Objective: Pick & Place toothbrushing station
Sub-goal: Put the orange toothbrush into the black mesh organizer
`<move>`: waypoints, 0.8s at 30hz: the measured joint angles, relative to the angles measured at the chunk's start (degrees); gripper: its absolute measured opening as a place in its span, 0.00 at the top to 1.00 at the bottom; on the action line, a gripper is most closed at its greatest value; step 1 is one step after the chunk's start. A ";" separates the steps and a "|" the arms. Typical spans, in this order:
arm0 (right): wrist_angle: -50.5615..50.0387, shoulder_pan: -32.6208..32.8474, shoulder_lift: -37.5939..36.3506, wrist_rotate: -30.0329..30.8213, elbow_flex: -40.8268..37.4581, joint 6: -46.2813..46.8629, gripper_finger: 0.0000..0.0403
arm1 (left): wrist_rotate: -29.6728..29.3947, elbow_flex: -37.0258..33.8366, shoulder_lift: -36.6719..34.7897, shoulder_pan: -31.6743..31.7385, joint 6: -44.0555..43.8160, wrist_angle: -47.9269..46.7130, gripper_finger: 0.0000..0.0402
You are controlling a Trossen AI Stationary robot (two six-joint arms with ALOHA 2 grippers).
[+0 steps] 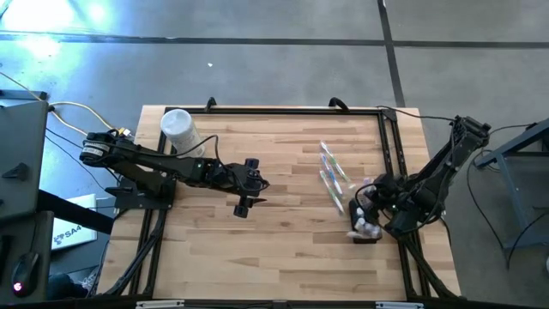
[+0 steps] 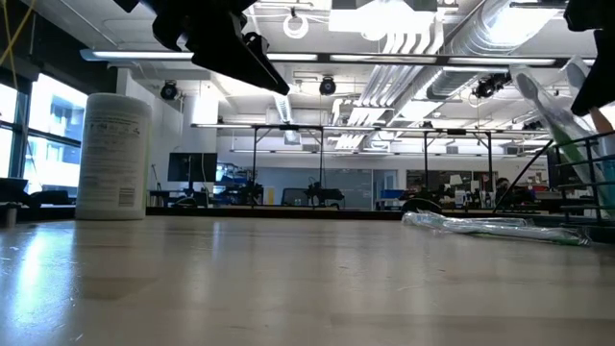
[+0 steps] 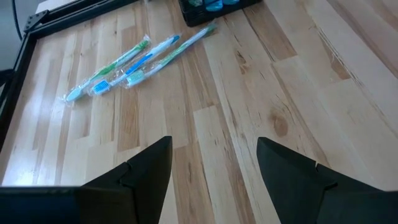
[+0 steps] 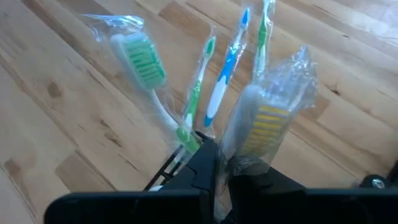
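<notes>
The black wire-mesh holder (image 1: 371,237) stands near the table's right edge with teal tubes (image 3: 217,5) in it. A green-bristled wrapped toothbrush (image 4: 142,62) leans up out of it. Three wrapped toothbrushes (image 1: 334,176) lie flat on the wood just beyond the holder, also seen as toothbrushes (image 3: 124,65). My right gripper (image 4: 216,167) hangs right over the holder, shut on a yellow-bristled wrapped toothbrush (image 4: 268,121). My left gripper (image 3: 214,168) hovers open above the table's middle, touching nothing. My right gripper pinches the yellow-bristled toothbrush between its two fingers, on the wrapped handle just below the head (image 4: 231,152). The fingers slant downward from above. The bristle end sticks out past the fingertips. The gripper hides the brush's other end and whether it rests in the holder.
A white cylindrical canister (image 1: 178,129) stands at the table's far left, beside the left arm. A black frame (image 1: 390,146) runs along the table's far and right edges. Bare wood lies between the two grippers and along the near edge.
</notes>
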 joint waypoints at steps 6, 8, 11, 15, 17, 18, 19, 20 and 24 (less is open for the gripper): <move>-2.10 0.00 -0.11 -5.21 0.00 2.28 0.95 | 0.02 0.00 0.00 0.00 0.13 -0.02 0.42; -3.21 0.00 -0.11 -6.55 0.00 4.29 0.95 | 0.02 0.00 0.00 0.00 0.13 -0.03 0.42; -3.52 -0.01 -0.11 -6.98 0.00 5.38 0.95 | 0.02 0.00 0.00 0.00 0.13 -0.04 0.42; -3.29 0.00 -0.11 -7.06 0.00 5.99 0.93 | 0.04 0.00 0.00 0.00 0.13 -0.07 0.42; -3.26 -0.20 -0.11 -7.16 0.00 6.02 0.89 | 0.04 0.00 0.00 0.00 0.13 -0.07 0.42; -3.25 -0.26 -0.11 -7.28 0.00 6.04 0.87 | 0.04 0.00 0.00 0.00 0.13 -0.07 0.42; -3.24 -0.26 -0.11 -7.32 0.00 6.04 0.85 | 0.04 0.00 0.00 0.00 0.13 -0.07 0.42; -3.24 -0.26 -0.11 -7.40 0.00 6.04 0.82 | 0.04 0.00 0.00 0.00 0.13 -0.07 0.42; -4.13 -0.26 -0.11 -9.24 0.00 6.05 0.71 | 0.07 0.00 0.00 0.00 0.13 -0.09 0.42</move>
